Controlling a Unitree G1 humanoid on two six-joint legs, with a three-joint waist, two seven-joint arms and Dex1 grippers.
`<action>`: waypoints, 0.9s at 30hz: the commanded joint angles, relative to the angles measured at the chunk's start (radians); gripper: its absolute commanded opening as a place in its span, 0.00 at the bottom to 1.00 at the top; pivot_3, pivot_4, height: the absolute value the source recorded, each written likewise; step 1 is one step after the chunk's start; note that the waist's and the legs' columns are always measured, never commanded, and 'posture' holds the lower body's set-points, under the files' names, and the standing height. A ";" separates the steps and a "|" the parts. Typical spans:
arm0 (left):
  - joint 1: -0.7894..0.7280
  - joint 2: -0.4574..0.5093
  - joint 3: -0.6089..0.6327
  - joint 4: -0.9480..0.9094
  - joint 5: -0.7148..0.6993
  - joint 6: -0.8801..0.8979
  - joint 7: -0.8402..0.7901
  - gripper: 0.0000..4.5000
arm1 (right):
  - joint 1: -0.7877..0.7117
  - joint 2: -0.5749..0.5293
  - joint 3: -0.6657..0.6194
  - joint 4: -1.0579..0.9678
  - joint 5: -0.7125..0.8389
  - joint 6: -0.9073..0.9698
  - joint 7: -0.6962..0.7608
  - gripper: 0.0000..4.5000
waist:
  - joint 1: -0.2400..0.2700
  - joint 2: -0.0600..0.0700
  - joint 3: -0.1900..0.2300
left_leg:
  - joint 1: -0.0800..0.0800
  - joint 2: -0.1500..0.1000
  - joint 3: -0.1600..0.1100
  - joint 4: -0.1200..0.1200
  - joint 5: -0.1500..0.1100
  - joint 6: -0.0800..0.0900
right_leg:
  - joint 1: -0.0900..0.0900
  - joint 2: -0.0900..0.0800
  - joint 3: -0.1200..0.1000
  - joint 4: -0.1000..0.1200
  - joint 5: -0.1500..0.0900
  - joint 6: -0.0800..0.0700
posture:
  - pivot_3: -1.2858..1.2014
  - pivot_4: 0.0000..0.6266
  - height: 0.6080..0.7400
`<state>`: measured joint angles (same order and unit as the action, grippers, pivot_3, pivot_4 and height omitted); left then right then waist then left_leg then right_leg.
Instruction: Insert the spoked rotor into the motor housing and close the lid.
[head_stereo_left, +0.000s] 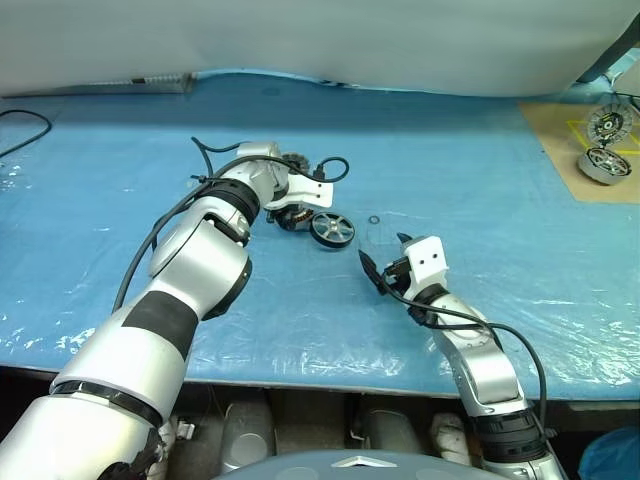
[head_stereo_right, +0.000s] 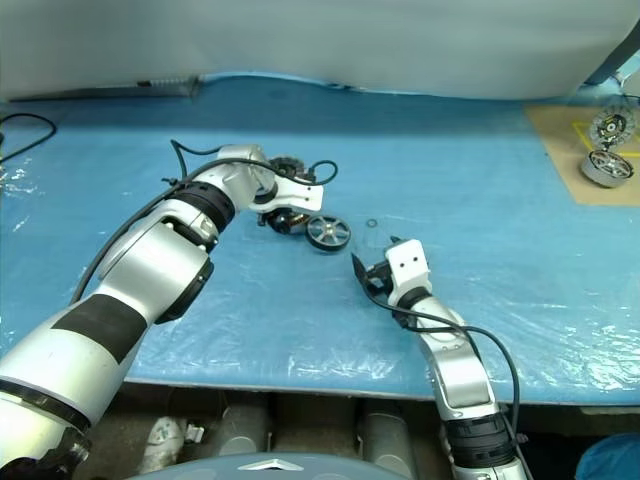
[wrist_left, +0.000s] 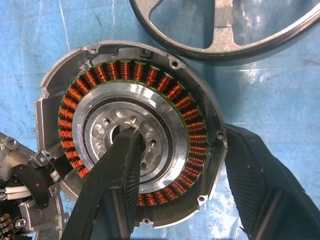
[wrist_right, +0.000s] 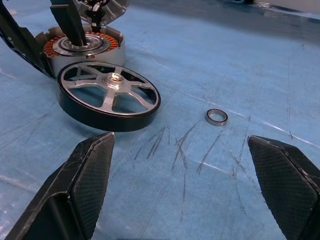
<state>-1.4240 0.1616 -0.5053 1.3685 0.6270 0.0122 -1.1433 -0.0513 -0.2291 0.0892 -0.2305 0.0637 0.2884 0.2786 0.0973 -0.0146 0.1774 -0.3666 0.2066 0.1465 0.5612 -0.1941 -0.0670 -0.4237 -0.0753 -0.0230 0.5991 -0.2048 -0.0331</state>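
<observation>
Here the left claw (wrist_left: 177, 192) reaches down over the motor housing (wrist_left: 131, 131), which sits on the blue table (head_stereo_left: 480, 170) a little left of centre in the left eye view. In the left wrist view one black finger (wrist_left: 117, 185) pokes into the dark centre hole of the housing, inside the ring of copper-orange windings, while the other finger sits outside the grey rim at the lower right of that frame; the jaws straddle one side of the housing wall, though whether they press on it I cannot tell. The spoked rotor (head_stereo_left: 332, 228) lies flat on the table just beside the housing, towards the centre of the left eye view, its black rim and silver spokes facing up. A small dark ring (wrist_right: 216, 117) lies on the table near the rotor, apart from it. The right claw (wrist_right: 192, 187) hovers low at the centre of the left eye view, its fingers spread wide and holding nothing, pointed towards the rotor and the ring.
</observation>
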 joint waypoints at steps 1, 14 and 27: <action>0.025 0.017 -0.006 0.001 -0.006 -0.007 -0.069 0.46 | -0.005 0.013 -0.013 -0.009 -0.001 -0.030 -0.014 1.00 | 0.000 0.000 0.000 | 0.000 0.000 0.000 0.000 0.000 0.000 | 0.000 0.000 0.000 0.000 0.000 0.000 | 0.52 0.24 1.00; 0.142 0.097 -0.008 -0.084 -0.049 -0.025 -0.286 0.46 | -0.024 0.026 -0.011 0.043 0.000 -0.051 -0.006 1.00 | -0.002 0.001 -0.001 | 0.018 0.000 0.002 -0.006 0.000 0.000 | 0.018 0.000 0.001 -0.003 -0.002 -0.002 | 0.52 0.24 1.00; 0.302 0.153 -0.039 -0.425 -0.120 0.150 -0.470 0.46 | -0.048 0.030 -0.011 0.083 0.000 -0.075 0.003 1.00 | -0.002 0.013 -0.008 | 0.024 -0.001 0.002 -0.022 0.000 0.000 | 0.023 0.000 -0.001 -0.011 -0.006 -0.004 | 0.52 0.24 1.00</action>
<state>-1.2014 0.3291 -0.4954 0.9375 0.5282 0.1227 -1.5305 -0.0875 -0.2024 0.0877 -0.1299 0.0599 0.2410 0.2808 0.0957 -0.0013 0.1690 -0.3423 0.2058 0.1489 0.5391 -0.1942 -0.0666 -0.4005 -0.0751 -0.0240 0.5880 -0.2114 -0.0371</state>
